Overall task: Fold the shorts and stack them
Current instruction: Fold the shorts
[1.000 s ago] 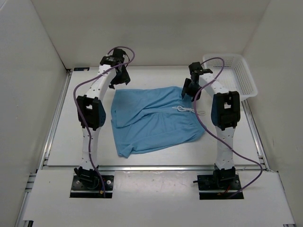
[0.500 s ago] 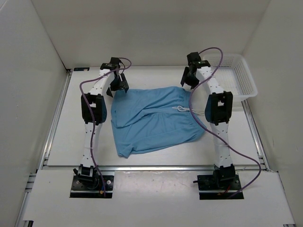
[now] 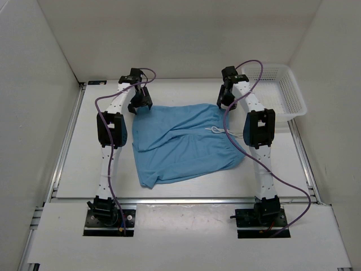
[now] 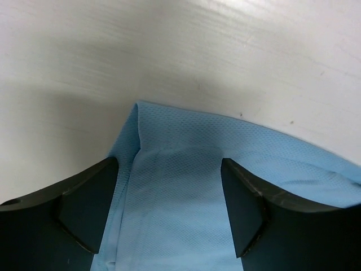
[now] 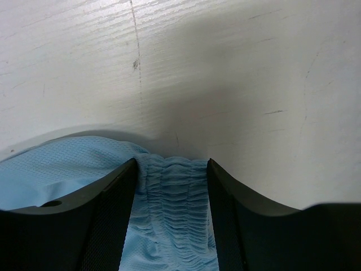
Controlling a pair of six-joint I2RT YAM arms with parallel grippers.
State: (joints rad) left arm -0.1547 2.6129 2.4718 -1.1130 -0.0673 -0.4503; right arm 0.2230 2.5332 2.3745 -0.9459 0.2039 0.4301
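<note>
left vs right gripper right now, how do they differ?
The left gripper has its jaws spread wider; the right gripper has them set narrower. The left gripper straddles a flat, smooth corner of the shorts; the right gripper straddles the gathered waistband. Shared: both sit at the shorts' far edge, jaws apart with blue fabric between them.

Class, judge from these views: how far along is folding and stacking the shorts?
Done: no fold looks made; the shorts lie spread on the table. In hand: the left pincer straddles a far corner, the right pincer the gathered waistband, both open. Left: grip, fold, stack.
</note>
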